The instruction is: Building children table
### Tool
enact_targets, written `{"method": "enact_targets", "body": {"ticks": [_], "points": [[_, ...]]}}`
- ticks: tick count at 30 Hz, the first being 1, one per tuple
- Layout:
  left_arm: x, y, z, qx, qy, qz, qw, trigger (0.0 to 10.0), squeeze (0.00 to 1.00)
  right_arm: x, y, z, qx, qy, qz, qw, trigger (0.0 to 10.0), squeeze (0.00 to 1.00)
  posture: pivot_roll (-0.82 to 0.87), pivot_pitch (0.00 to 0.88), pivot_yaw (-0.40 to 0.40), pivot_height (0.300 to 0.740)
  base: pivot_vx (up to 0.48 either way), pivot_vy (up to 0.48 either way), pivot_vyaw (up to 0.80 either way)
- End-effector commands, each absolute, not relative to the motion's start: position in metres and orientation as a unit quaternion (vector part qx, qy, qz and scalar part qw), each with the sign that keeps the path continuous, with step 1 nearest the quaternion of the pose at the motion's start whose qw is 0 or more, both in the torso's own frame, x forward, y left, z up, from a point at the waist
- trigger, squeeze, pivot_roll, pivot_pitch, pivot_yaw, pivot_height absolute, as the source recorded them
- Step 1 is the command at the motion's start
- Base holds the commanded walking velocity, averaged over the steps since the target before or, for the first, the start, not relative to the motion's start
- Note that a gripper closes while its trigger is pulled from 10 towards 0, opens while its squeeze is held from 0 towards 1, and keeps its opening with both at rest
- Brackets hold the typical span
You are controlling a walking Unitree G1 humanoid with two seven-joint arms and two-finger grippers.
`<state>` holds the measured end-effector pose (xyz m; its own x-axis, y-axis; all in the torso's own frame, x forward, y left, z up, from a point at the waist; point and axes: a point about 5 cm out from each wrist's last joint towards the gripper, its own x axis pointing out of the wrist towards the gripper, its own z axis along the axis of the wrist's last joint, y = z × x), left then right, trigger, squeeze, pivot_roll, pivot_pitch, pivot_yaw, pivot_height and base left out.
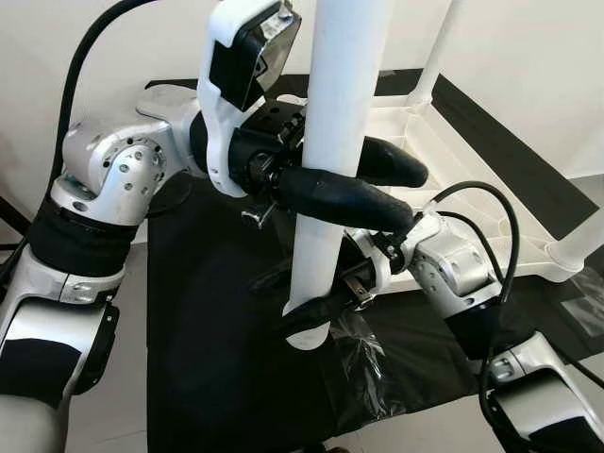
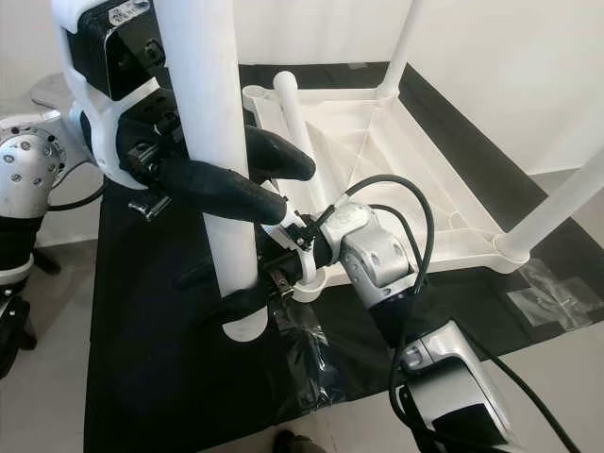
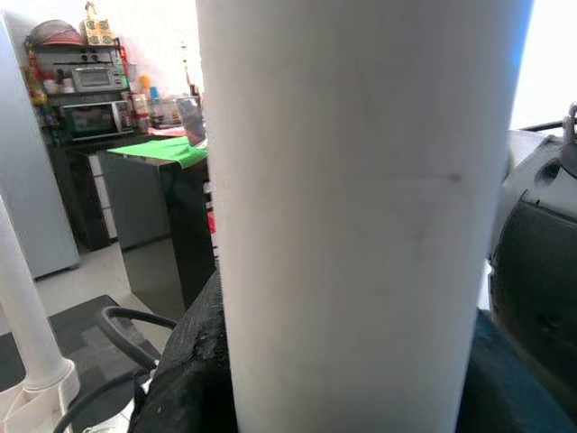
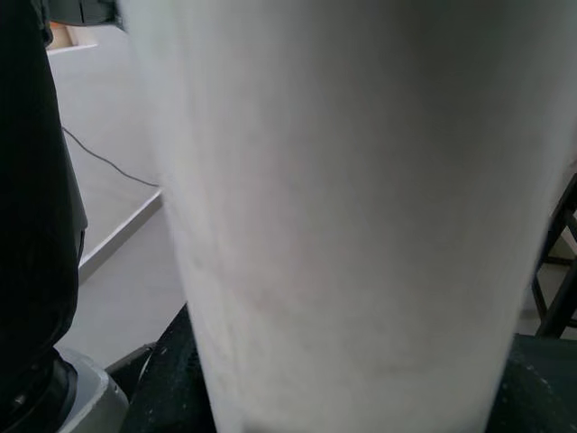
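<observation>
Holding item: white table leg, upright tube, w/ both grippers clenched on it. Left gripper: two black fingers, one each side of leg, clamped at mid height; silver left arm comes in from left, wrist camera housing above. Right gripper: black fingers closed on leg's lower end, just above its rounded foot; right arm reaches in from lower right, black cables looping over wrist. Leg's foot sits above black mat, beside crumpled clear plastic wrap. Table top: white, upside down on mat, behind and right of held leg; ribbed underside up. Fitted legs: one at far corner, one at near right corner, both standing up from top; third white tube on top's near-left edge. More plastic wrap on mat, right. Left wrist view: leg fills centre; kitchen shelf w/ microwave and dark cabinet w/ green cloth in bkgd.
</observation>
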<state>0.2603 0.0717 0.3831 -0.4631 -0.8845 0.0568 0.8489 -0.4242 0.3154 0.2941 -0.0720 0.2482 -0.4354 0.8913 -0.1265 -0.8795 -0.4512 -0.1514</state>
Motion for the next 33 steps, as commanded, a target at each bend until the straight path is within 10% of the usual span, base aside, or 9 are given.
{"method": "enact_targets", "body": {"ticks": [1,2,12,14,21,29,30,32,33], "points": [[0.252,0.068,0.394,0.045,-0.188,-0.845,0.498,2.8,0.91,0.294,-0.067,0.246,-0.104,-0.025,0.849,0.518,0.0,0.0,0.02,0.131,-0.097,0.74,0.0,0.0,0.0],[0.255,0.07,0.396,0.037,-0.192,-0.835,0.514,10.0,1.0,0.296,-0.067,0.246,-0.103,-0.031,0.843,0.527,0.0,0.0,0.02,0.133,-0.098,0.74,0.0,0.0,0.0],[0.267,0.135,0.416,-0.041,-0.28,-0.722,0.631,10.0,1.0,0.314,-0.075,0.256,-0.08,-0.092,0.759,0.639,0.0,0.0,0.01,0.151,-0.082,0.74,0.0,0.0,0.0],[0.279,0.18,0.417,-0.069,-0.309,-0.634,0.706,10.0,1.0,0.324,-0.092,0.264,-0.067,-0.117,0.705,0.697,0.0,0.0,0.01,0.171,-0.079,0.74,0.0,0.0,0.0],[0.291,0.24,0.404,-0.09,-0.323,-0.464,0.82,10.0,1.0,0.345,-0.119,0.279,-0.051,-0.153,0.597,0.786,0.0,0.0,0.02,0.202,-0.087,0.74,0.0,0.0,0.0],[0.281,0.274,0.353,-0.135,-0.31,-0.313,0.887,10.0,1.0,0.366,-0.13,0.293,-0.017,-0.184,0.472,0.862,0.0,0.0,0.01,0.238,-0.096,0.74,0.0,0.0,0.0],[0.282,0.276,0.347,-0.158,-0.31,-0.298,0.889,10.0,1.0,0.366,-0.129,0.292,-0.014,-0.183,0.473,0.862,1.7,0.0,0.01,0.243,-0.099,0.74,0.0,0.0,0.0],[0.282,0.276,0.344,-0.174,-0.31,-0.288,0.889,10.0,1.0,0.366,-0.129,0.292,-0.012,-0.182,0.474,0.862,1.7,0.0,0.01,0.246,-0.099,0.74,0.0,0.0,0.0],[0.284,0.273,0.339,-0.179,-0.303,-0.278,0.894,10.0,0.69,0.365,-0.127,0.292,-0.011,-0.184,0.475,0.861,10.0,0.0,0.02,0.253,-0.1,0.74,0.0,0.0,0.0]]}}
